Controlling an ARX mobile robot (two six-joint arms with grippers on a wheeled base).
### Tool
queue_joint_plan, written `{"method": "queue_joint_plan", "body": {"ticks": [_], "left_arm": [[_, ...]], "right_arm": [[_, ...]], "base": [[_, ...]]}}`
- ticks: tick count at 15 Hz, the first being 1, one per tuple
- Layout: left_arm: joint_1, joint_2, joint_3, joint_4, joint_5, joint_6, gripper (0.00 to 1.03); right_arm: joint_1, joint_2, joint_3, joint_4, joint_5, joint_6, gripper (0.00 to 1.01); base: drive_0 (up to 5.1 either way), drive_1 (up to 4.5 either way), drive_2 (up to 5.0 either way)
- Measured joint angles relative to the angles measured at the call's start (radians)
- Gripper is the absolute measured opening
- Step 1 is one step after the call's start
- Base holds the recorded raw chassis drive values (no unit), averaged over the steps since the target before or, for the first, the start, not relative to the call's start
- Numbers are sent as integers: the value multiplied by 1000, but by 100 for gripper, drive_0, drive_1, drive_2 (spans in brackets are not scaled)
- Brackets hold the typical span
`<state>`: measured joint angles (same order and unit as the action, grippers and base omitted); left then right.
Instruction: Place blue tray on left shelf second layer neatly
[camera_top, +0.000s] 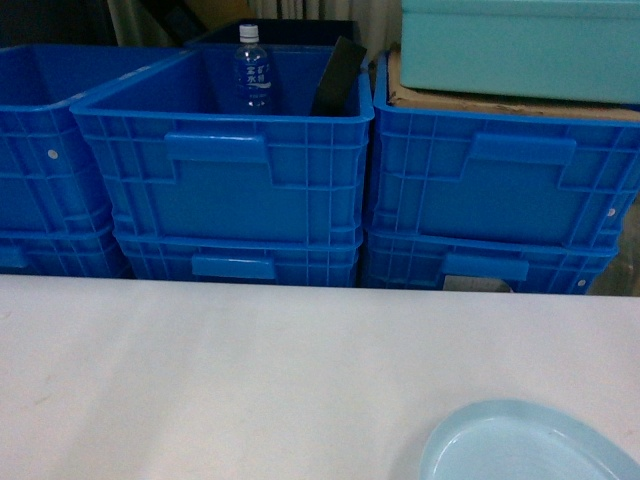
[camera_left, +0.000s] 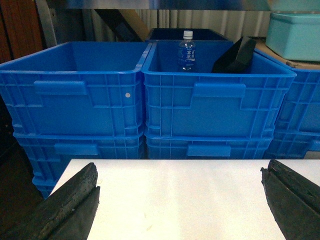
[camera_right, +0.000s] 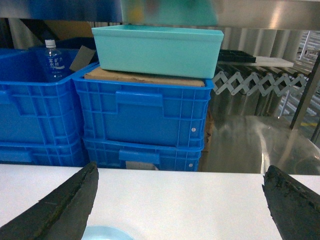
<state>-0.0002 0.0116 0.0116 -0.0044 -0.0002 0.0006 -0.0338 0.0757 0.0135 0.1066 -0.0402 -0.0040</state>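
White flat worktop fills the lower half of the head view; far edge runs along the foot of the crates. Behind it, vivid blue ribbed plastic crates stacked two high, three stacks across; left stack cut off by the frame edge. Shiny stainless-steel rack barely shows: a flat rail across the top of the right wrist view w/ a blurred reflection, plus a post at far right. Which tier that is, can't tell.

Teal rectangular plastic tub sits on a brown cardboard sheet over the right stack's top crate. Centre top crate holds a clear water bottle w/ white cap, upright, lower part hidden by the crate wall, and a black flat item leaning, mostly hidden.

Pale sky-blue shallow oval plastic tray lies on the worktop at lower right, approx. half cut off by the frame; in the right wrist view only a sliver shows.

Left gripper: jaws spread wide, nothing between. Right gripper: jaws spread wide, tray sliver just below the left jaw, contact unclear.
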Motion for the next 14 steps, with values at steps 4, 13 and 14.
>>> {"method": "queue_joint_plan", "body": {"ticks": [4, 13, 14], "left_arm": [[0, 0, 0, 0, 0, 0, 98], [0, 0, 0, 0, 0, 0, 98], [0, 0, 0, 0, 0, 0, 98]], "right_arm": [[-87, 187, 8, 161, -130, 5, 98], [-144, 840, 266, 330, -368, -104, 98], [-136, 873, 274, 308, -367, -122, 98]], "base": [[0, 0, 0], [0, 0, 0], [0, 0, 0]]}}
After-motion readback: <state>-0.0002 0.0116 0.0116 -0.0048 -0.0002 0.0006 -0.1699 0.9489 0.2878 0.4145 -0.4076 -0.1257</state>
